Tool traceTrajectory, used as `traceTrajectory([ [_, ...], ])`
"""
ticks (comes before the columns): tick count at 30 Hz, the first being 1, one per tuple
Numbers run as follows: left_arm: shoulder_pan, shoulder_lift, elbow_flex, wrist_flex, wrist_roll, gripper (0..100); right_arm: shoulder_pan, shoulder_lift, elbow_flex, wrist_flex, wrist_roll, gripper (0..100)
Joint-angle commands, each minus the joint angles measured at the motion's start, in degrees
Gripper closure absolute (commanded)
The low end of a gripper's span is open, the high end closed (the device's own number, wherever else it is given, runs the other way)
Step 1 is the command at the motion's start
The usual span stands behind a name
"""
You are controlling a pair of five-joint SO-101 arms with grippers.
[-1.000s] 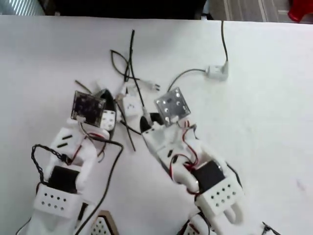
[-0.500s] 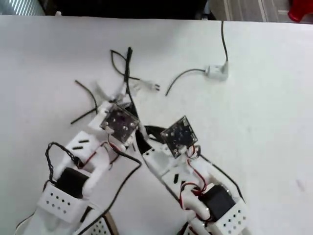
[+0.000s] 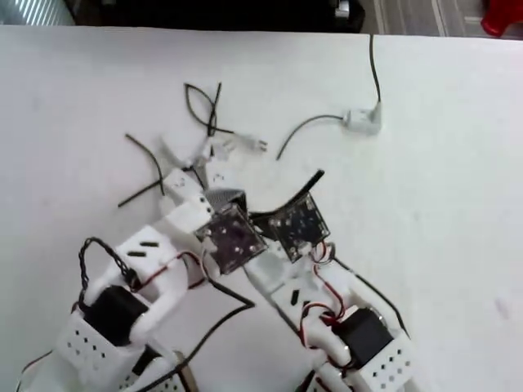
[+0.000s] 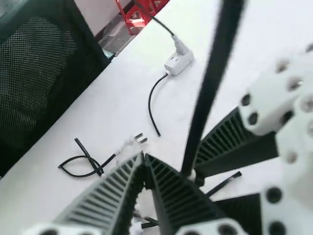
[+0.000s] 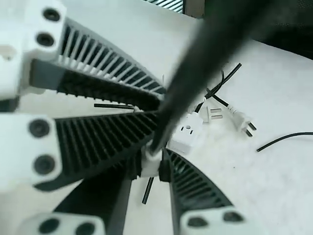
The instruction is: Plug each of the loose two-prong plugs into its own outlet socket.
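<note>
My right gripper [image 5: 149, 164] is shut on a small white plug [image 5: 149, 165]. Its stiff black cord [image 3: 301, 190] slants up off the table between the two wrists. My left gripper [image 4: 143, 157] is shut, fingertips touching, just beside the right one, and I see nothing between them. On the table beyond lie a white two-prong plug [image 3: 248, 144] and two white outlet sockets [image 3: 216, 173] [image 3: 181, 184]. A third socket [image 3: 359, 121] on a black cable lies far right; in the left wrist view this socket [image 4: 177, 61] has a plug in one end.
Loose black cord loops [image 3: 200, 106] and short cord pieces [image 3: 147, 159] lie around the sockets. A free black cable end [image 3: 294, 131] curves beside the far socket. Both arms [image 3: 147, 269] [image 3: 327, 302] crowd the near middle of the table. A dark chair [image 4: 39, 73] stands past the far edge.
The left arm swung right and back from the sockets until its gripper came beside the right one. The right arm drew back, pulling the long black cord off the table so that it slants upward.
</note>
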Motion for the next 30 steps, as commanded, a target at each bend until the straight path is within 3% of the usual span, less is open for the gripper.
traceTrajectory([
  [1,3.38,-0.84,-2.46,0.62,-2.11,98,-0.57,-0.13,-0.26,1.19,-0.18,98.2],
  [6,-1.01,-0.84,-2.55,0.44,-1.76,98,1.27,-0.04,-0.26,1.01,-0.18,98.2],
  [15,-26.07,2.68,-6.07,4.92,2.55,95,15.34,5.49,-0.26,-7.52,-0.62,98.2],
  [23,-32.40,31.60,-24.62,17.23,2.37,93,19.74,26.77,-0.70,-21.58,-0.70,98.2],
  [28,-32.48,50.59,-31.47,22.95,2.90,78,19.82,32.66,-0.70,-25.27,-0.70,98.2],
  [30,-33.36,57.27,-33.49,23.56,3.78,77,19.74,32.75,-0.70,-25.27,-0.70,98.2],
])
